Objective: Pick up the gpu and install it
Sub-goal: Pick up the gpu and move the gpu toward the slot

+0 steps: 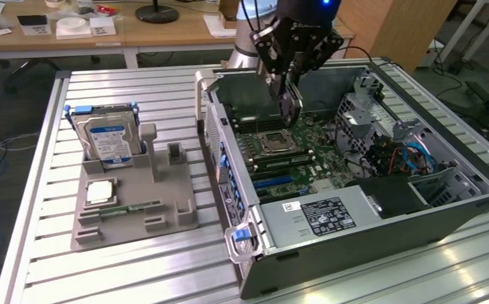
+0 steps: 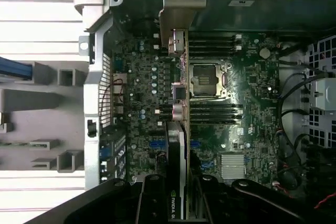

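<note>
Gripper [image 1: 294, 76] pinching the gpu [image 1: 290, 104] by its upper edge, jaws pressed on both faces. Card hangs edge-down inside the open computer case [image 1: 355, 253], above the motherboard [image 1: 317, 161] and near the CPU socket [image 1: 274, 142], apparently not seated in any slot. In the wrist view the gpu [image 2: 177, 140] runs edge-on from between the fingers [image 2: 152, 198] toward the rear case wall, silvery bracket [image 2: 178, 9] at the far end.

Risks, as a judgement: the card looks to sit over the socket area rather than the blue slots [image 1: 274, 183], so lowering it misaligned could knock the socket or the memory sticks. The bracket could catch the rear wall if the card is skewed. A narrow edge pinch may let the card twist under insertion force.

Writing: "NVIDIA" readable on the card edge by the gripper in the wrist view. The hard drive [image 1: 109, 139] in the grey fixture [image 1: 135, 218] has a blue-white label, text unreadable. The white sticker [image 1: 322, 215] on the power supply is unreadable too.
</note>
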Available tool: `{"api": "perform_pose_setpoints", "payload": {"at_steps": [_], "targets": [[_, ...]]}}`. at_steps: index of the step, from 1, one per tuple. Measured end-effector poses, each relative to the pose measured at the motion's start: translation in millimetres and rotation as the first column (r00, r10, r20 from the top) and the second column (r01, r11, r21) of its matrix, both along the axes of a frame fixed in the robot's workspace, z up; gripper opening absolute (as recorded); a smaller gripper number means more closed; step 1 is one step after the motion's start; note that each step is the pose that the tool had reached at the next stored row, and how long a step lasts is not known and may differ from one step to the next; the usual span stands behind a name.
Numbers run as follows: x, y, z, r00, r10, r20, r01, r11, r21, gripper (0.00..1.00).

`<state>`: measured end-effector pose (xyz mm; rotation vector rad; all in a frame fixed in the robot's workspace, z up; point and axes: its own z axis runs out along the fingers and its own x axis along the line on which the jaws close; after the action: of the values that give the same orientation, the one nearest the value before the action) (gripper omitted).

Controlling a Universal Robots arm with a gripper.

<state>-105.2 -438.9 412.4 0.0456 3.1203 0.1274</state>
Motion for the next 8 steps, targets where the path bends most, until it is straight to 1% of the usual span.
{"api": "perform_pose_setpoints", "payload": {"at_steps": [8], "targets": [[35.6,0.0,0.0,1.0,0.0,0.0,0.0,1.0,0.0,0.27]]}}
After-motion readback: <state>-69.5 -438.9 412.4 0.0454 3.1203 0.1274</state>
